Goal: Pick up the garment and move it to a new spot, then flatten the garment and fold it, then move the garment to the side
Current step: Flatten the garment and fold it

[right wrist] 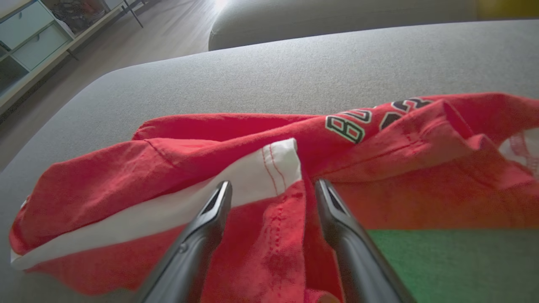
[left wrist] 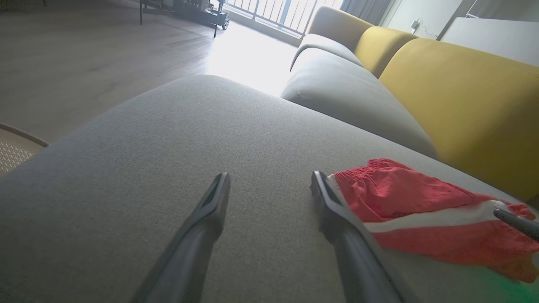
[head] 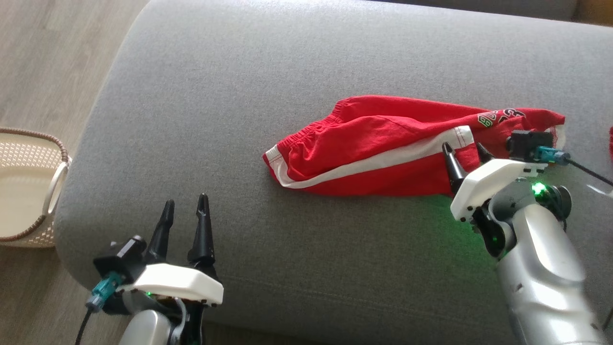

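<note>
Garment [right wrist: 105, 181] lettering [right wrist: 345, 128] legible from right wrist, basket [head: 21, 153] from head view

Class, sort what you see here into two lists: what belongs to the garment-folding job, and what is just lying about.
Belongs to the job:
- red shorts
- grey seat they lie on
- left pincer, open
- right pincer, open at the shorts

Lying about:
- basket on the floor
- yellow backrest
- shelf unit
</note>
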Available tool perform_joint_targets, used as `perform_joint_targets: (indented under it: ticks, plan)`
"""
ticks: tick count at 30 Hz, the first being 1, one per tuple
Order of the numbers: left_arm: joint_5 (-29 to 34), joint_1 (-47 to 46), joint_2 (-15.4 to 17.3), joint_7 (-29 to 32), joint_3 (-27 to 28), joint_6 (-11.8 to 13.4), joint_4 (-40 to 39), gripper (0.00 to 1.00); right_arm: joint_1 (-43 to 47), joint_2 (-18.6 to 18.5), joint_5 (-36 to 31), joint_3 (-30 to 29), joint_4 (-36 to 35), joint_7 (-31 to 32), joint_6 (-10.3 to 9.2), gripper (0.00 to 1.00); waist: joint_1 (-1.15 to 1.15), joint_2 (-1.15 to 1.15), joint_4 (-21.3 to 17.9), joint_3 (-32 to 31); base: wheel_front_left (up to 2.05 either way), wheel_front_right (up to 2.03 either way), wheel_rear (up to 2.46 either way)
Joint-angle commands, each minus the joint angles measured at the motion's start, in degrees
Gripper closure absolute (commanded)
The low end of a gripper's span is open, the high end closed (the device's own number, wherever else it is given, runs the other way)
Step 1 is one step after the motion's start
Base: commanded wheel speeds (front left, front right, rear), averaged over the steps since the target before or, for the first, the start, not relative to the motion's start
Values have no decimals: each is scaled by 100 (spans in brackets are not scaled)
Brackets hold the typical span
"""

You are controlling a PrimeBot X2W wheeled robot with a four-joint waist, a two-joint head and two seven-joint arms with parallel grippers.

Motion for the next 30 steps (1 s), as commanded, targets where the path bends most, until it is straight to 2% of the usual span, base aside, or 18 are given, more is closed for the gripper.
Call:
perform_joint_targets:
  ticks: [1, 9, 10, 11, 16, 21, 26, 30]
  plan:
    - [-26, -239, 17, -70, 131, 39, -151, 0, -295, 28, 7, 100, -104, 10, -1, 0, 0, 0, 18, 21, 0, 0, 0]
    - [-47, -341, 16, -70, 97, 50, -105, 0, -756, 28, 91, 101, 447, -55, -1, 0, 0, 0, 45, 175, 0, 0, 0]
    - [-53, -357, 16, -70, 89, 51, -99, 0, -799, 28, 123, 135, 501, -62, -1, 44, 0, 0, 45, 188, 0, 0, 0]
    - [-57, -370, 16, -70, 84, 53, -95, 0, -840, 28, 152, 175, 543, -82, -1, 100, 0, 0, 39, 201, 0, 0, 0]
    - [-121, -373, 16, -70, 112, 47, -27, 0, -905, 27, 357, 439, 663, -263, -1, 100, 0, 0, -89, 204, 0, 0, 0]
    - [-204, -357, 16, -70, 225, 52, 38, 0, -790, 3, 507, 786, 449, -565, -1, 100, 0, 0, -307, 150, 0, 0, 0]
    - [-190, -346, 16, -70, 324, 16, 108, 0, -355, -110, 955, 1080, -214, -717, -1, 100, 0, 0, -658, -13, 0, 0, 0]
    - [-158, -319, 16, -70, 412, 1, 147, 0, 248, -317, 1234, 1379, -1007, -572, -1, 100, 0, 0, -965, -167, 0, 0, 0]
